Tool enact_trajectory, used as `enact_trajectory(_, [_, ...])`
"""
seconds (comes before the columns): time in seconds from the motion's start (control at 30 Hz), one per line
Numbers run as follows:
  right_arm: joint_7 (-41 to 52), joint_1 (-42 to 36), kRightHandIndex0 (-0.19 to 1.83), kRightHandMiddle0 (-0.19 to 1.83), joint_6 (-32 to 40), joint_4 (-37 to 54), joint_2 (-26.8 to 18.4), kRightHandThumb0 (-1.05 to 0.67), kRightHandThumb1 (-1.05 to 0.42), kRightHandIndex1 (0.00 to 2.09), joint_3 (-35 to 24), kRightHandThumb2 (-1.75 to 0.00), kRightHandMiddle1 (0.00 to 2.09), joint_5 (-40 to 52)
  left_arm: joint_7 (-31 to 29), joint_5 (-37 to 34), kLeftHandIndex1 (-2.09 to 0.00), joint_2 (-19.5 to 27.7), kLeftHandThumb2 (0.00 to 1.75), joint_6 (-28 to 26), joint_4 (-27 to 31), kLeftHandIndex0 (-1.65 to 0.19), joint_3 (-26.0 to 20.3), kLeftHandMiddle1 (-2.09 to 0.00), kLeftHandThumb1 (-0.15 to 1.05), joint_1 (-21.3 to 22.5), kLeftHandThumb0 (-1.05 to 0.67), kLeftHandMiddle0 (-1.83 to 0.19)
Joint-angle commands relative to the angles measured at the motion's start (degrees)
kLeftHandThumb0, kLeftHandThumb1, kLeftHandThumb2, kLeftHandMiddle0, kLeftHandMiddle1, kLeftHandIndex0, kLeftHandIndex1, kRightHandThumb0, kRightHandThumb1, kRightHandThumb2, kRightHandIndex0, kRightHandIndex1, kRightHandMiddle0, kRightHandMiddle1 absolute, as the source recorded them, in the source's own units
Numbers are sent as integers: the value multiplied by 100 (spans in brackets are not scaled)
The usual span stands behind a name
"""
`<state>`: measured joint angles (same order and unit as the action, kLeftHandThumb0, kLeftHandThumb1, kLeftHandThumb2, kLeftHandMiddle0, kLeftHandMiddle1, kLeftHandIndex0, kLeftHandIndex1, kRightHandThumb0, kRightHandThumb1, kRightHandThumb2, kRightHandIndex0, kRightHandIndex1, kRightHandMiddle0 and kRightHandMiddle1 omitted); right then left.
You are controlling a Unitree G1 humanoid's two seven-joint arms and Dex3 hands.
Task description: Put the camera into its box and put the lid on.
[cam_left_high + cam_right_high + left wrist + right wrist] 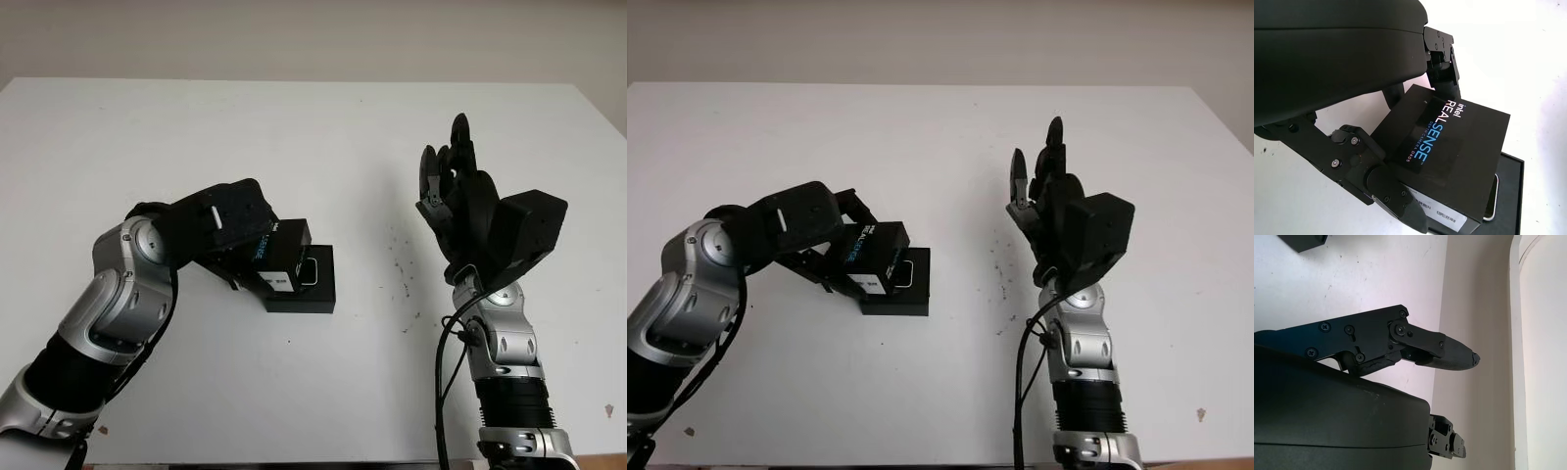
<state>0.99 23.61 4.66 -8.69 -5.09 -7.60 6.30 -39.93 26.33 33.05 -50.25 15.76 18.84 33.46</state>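
Observation:
My left hand [235, 235] is shut on the black box lid [280, 253], printed "Intel RealSense" [1436, 131]. It holds the lid tilted over the left part of the black box base [319, 294], which lies on the white table. One finger [1444, 73] presses the lid's far edge and another finger [1386, 193] its near edge. In the uncovered right part of the base, a silvery edge of the camera [310, 271] peeks out from under the lid. My right hand [453, 176] is open, raised above the table, well to the right of the box.
Small dark specks [402, 274] dot the white table [323, 137] between the box and my right arm. The table's far edge meets a pale wall. A corner of the box [1300, 240] lies far from my right hand.

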Motion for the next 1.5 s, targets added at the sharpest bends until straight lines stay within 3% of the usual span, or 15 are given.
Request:
enact_trajectory(0.0, [-16,15,-19,-19,-96,-51,16,-53,-105,1,-14,-60,2,-8,-68,-37,-158,-5,14,-197,115,-24,82,-175,105,18,-32,-41])
enact_trajectory(0.5, [-127,77,-19,-19,-235,-200,160,-52,-105,0,-3,-63,0,18,143,-386,-175,-218,13,-1359,263,-39,335,-191,105,390,-32,-52])
enact_trajectory(0.87, [-138,34,-19,-19,-342,-231,191,-53,-105,0,3,-61,0,6,431,-448,-194,-299,14,-954,258,-54,705,-204,105,455,-34,-69])
enact_trajectory(1.07, [-158,57,-19,-19,-306,-223,225,-53,-105,0,-9,-60,0,44,514,-555,-191,-322,12,-650,260,-49,647,-197,105,339,-33,-68])
enact_trajectory(1.47, [-190,88,-19,-19,-338,-247,253,-50,-105,0,-36,-61,0,81,565,-665,-183,-309,10,-943,600,-34,681,-190,105,125,-32,-56])
